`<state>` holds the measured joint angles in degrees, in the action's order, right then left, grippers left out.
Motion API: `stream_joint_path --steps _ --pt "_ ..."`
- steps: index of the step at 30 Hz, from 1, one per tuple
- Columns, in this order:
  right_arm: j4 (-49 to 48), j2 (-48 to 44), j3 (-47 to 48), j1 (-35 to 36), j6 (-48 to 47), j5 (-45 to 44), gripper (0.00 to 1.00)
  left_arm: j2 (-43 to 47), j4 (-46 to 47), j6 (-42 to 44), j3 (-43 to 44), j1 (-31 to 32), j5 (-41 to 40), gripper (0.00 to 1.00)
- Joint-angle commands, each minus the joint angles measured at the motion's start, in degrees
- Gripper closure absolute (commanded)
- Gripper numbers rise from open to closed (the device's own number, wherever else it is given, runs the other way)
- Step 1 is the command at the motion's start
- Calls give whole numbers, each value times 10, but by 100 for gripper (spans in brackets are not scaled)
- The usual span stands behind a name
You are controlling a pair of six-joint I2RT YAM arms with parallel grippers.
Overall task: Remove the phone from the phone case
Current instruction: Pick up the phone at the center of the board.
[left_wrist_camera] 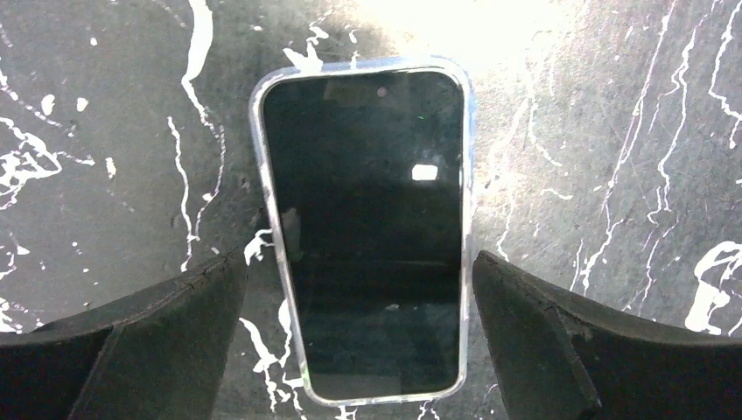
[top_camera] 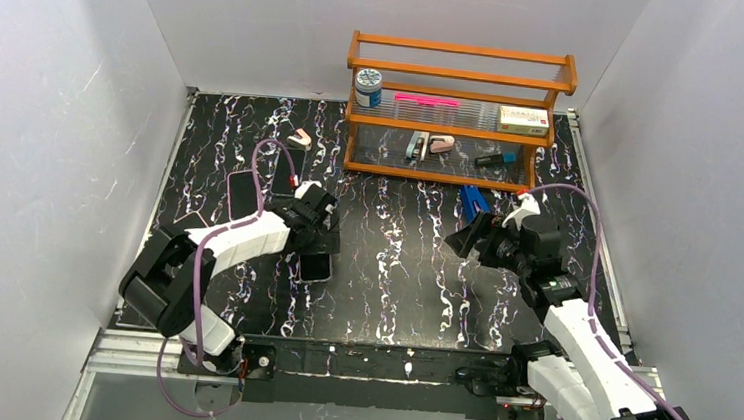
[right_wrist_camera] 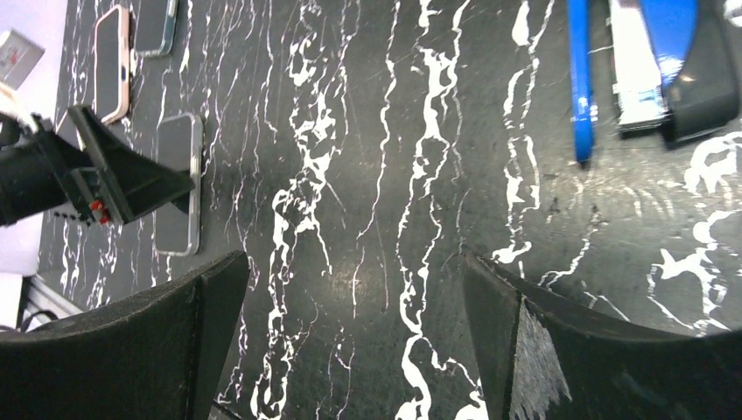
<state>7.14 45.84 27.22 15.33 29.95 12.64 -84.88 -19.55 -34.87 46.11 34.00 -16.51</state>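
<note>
The phone, black-screened and in a clear phone case [left_wrist_camera: 367,236], lies flat on the black marbled table. It also shows in the top view [top_camera: 315,266] and in the right wrist view [right_wrist_camera: 178,184]. My left gripper [left_wrist_camera: 360,280] is open and empty. Its two fingers stand low on either side of the phone's near half, apart from its edges. In the top view the left gripper [top_camera: 314,228] is over the phone's far end. My right gripper [right_wrist_camera: 354,289] is open and empty above bare table, to the right of the phone [top_camera: 471,240].
Other phones lie at the left [top_camera: 242,192], [top_camera: 288,168], [top_camera: 192,221], one in a pink case [right_wrist_camera: 112,61]. A wooden rack [top_camera: 456,106] with small items stands at the back. A blue tool [top_camera: 473,200] lies near the right gripper. A pink object [top_camera: 300,137] lies further back.
</note>
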Motion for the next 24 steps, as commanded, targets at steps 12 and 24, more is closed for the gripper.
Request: stream_joint_path --steps 12,24 --pt "-114 77 -14 163 41 -72 1 -64 16 -46 -2 20 -30 6" --pt "-285 175 -41 270 117 -68 1 -49 84 -88 -27 27 30 72"
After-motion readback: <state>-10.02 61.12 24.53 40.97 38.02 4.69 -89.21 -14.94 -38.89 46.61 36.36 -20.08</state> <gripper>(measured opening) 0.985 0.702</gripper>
